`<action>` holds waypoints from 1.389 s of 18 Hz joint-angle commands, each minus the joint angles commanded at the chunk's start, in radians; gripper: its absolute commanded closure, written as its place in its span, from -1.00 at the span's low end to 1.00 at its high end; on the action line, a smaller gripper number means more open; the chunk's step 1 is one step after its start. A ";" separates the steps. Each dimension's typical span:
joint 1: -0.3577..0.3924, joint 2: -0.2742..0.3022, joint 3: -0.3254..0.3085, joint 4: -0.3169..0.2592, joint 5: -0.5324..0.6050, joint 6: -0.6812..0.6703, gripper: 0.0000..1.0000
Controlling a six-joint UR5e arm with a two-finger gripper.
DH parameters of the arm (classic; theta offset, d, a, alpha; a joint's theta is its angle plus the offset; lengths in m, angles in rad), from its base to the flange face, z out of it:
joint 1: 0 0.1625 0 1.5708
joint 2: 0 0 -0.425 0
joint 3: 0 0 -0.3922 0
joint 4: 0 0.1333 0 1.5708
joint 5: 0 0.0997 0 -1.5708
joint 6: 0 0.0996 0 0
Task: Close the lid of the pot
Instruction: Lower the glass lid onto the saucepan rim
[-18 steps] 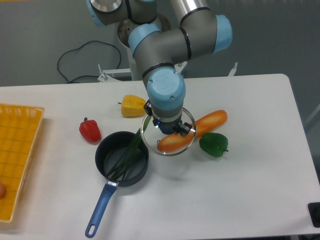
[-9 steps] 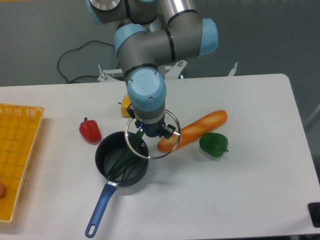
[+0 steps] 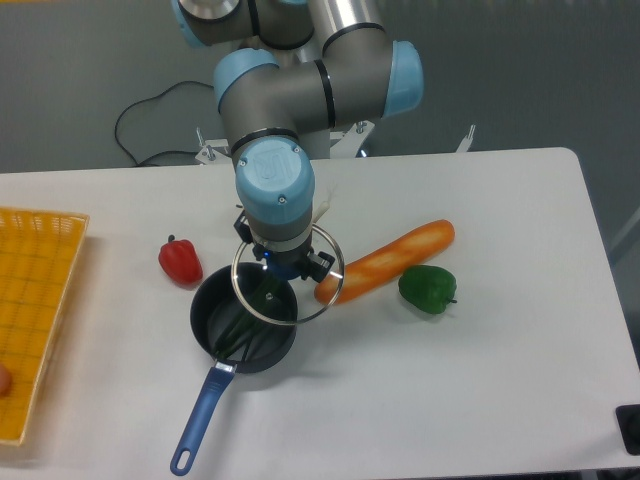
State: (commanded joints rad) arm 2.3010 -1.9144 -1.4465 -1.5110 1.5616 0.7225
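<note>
Above the pot [image 3: 225, 318] — pincer [image 3: 277, 258] carrying the pot lid [image 3: 300, 300]

No readable text, label, brand, number or sign anywhere in this camera view.

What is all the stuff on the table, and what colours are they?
pot: 1, dark grey with blue handle, front left of centre, green stalks inside.
pot lid: 1, clear glass with metal rim, held above the pot's right edge.
red pepper: 1, red, left of pot.
green pepper: 1, green, right of centre.
baguette: 1, orange-brown, centre.
basket: 1, yellow, left edge.
cable: 1, black, behind table.
arm: 1, grey and light blue.
pincer: 1, holding the lid.
</note>
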 joint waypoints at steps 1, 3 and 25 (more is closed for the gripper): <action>0.000 0.000 0.000 0.000 0.000 -0.006 0.01; -0.006 -0.002 0.003 0.000 0.000 -0.028 0.01; -0.115 -0.089 0.017 0.044 0.003 -0.230 0.01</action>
State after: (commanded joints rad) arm 2.1859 -2.0034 -1.4297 -1.4665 1.5647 0.4924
